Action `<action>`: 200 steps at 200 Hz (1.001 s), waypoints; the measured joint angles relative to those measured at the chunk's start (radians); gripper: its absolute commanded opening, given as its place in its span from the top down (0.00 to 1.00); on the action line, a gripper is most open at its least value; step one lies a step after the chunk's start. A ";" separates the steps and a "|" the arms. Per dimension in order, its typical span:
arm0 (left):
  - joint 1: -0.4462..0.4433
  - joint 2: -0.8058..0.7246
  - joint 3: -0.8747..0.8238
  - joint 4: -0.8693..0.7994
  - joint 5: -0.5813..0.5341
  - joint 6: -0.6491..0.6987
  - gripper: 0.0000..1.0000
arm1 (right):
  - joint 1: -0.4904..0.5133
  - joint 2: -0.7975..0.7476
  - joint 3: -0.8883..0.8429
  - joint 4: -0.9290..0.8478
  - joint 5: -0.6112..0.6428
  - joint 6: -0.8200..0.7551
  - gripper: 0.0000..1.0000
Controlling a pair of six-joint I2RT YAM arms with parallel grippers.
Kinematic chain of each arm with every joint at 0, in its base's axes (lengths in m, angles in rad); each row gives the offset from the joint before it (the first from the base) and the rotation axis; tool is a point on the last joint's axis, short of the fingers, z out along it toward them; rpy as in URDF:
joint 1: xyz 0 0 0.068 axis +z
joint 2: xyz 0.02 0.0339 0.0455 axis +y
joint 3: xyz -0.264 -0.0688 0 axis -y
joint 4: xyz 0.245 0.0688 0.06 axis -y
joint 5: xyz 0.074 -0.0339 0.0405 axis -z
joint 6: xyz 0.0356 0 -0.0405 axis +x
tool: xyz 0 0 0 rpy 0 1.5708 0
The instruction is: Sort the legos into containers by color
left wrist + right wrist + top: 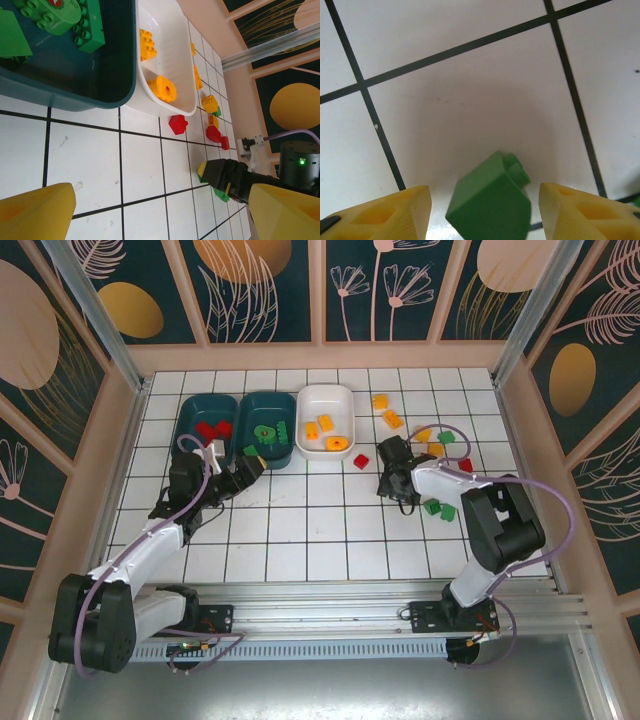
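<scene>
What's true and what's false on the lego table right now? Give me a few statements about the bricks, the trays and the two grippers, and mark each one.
1. The white tray holds orange-yellow bricks. True.
2. The right gripper is clamped on a red brick. False: its jaws stand apart on either side of a green brick lying on the tiles, with a gap on each side.
3. The left gripper is open with nothing between its jaws. True.
4. Every red brick already lies in a tray. False: at least one red brick lies on the tiles just outside the white tray.
</scene>
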 measured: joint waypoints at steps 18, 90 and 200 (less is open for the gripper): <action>0.000 0.016 0.000 0.000 -0.001 0.000 0.11 | -0.014 0.013 0.000 0.029 -0.004 -0.001 0.48; 0.000 0.047 0.065 -0.061 -0.027 0.010 0.10 | 0.011 -0.021 0.026 0.036 0.027 -0.026 0.77; 0.233 0.040 0.164 -0.249 -0.257 -0.077 0.01 | 0.340 0.469 0.895 0.150 -0.153 -0.114 0.67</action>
